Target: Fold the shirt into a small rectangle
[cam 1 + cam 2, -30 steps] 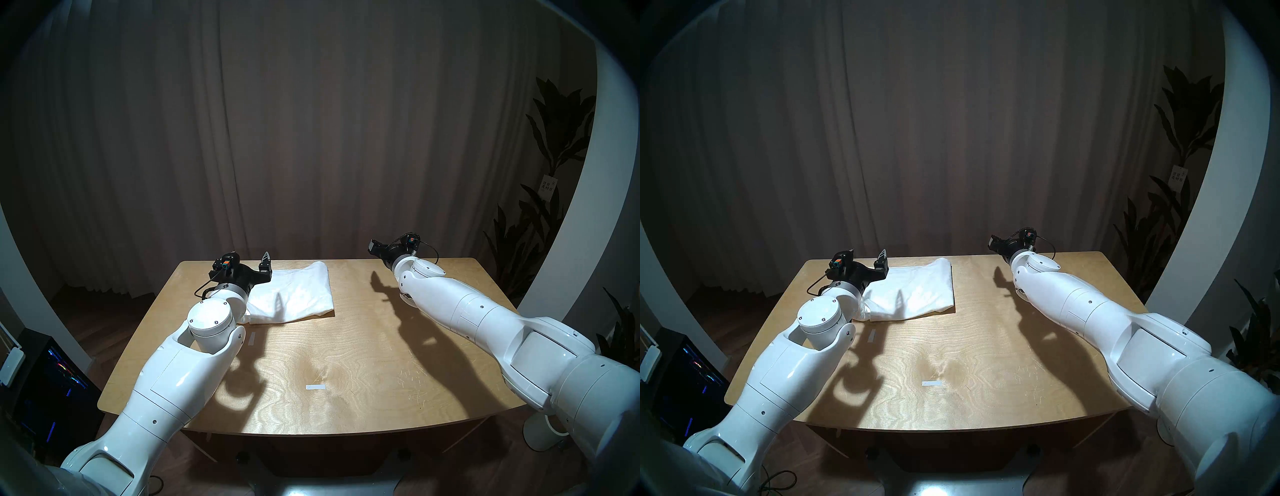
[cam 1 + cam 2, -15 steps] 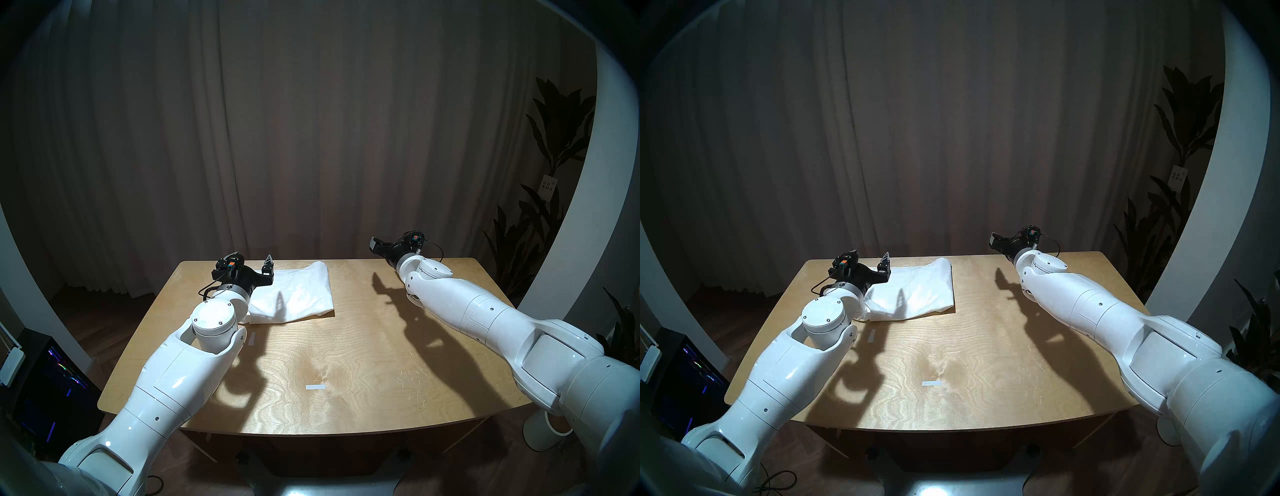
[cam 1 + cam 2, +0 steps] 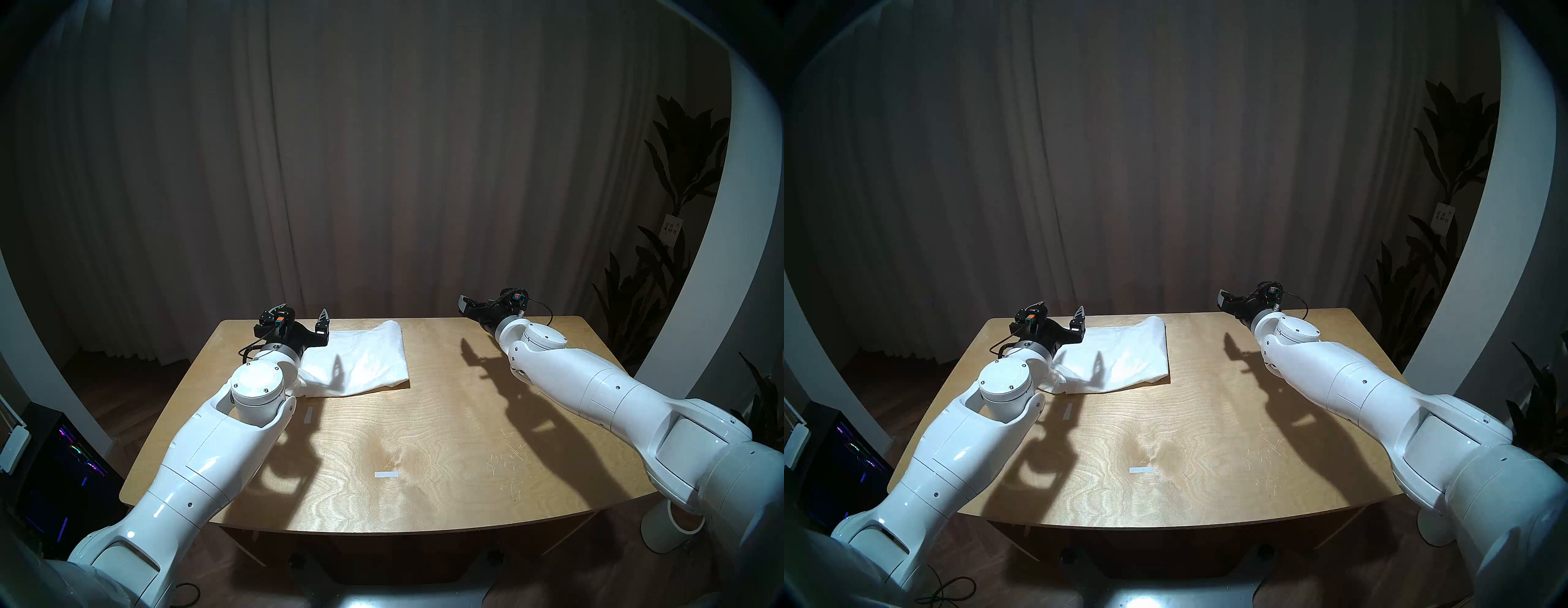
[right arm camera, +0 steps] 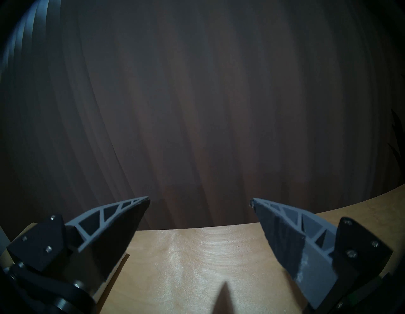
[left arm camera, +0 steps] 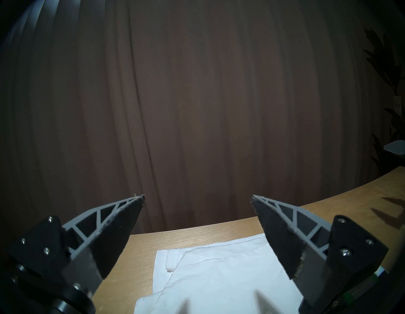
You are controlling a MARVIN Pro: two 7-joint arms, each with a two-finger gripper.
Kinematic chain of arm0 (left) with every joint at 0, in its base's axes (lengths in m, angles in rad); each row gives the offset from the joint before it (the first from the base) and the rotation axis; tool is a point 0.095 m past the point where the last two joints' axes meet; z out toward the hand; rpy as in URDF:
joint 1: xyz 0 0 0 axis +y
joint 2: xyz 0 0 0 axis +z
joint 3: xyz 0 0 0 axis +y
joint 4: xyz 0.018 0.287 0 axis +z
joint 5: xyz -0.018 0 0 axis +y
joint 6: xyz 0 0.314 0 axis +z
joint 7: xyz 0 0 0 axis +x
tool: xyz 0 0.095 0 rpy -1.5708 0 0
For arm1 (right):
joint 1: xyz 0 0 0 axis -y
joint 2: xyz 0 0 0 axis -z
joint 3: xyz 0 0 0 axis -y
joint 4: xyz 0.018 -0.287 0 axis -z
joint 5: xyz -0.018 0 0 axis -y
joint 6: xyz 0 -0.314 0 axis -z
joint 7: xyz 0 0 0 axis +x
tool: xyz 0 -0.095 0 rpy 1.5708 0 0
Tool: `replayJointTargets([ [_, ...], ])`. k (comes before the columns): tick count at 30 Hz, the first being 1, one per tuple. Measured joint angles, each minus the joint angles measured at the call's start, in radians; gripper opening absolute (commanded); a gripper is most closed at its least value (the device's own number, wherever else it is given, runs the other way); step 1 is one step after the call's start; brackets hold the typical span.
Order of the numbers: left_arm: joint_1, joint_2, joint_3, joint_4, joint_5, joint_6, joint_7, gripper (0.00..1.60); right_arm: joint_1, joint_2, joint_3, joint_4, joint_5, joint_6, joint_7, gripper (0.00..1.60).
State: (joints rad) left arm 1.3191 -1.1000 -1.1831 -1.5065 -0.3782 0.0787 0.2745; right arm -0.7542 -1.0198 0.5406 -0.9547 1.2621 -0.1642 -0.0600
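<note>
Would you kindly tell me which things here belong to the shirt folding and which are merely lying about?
Belongs to the job:
- shirt, folded on the table
- left gripper, open above the shirt
- right gripper, open over bare table

Just lying about:
- tape strip near the front
- tape strip by the left arm
- plant
- curtain
</note>
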Motion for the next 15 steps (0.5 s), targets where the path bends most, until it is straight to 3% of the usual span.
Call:
replayJointTargets([
  [15,-0.014,0.02,-0.008,0.044,0.022,0.0,-0.018,1.6,-0.049,0.093,0.0,-0.127,-0.043,-0.028,0.014,1.6],
])
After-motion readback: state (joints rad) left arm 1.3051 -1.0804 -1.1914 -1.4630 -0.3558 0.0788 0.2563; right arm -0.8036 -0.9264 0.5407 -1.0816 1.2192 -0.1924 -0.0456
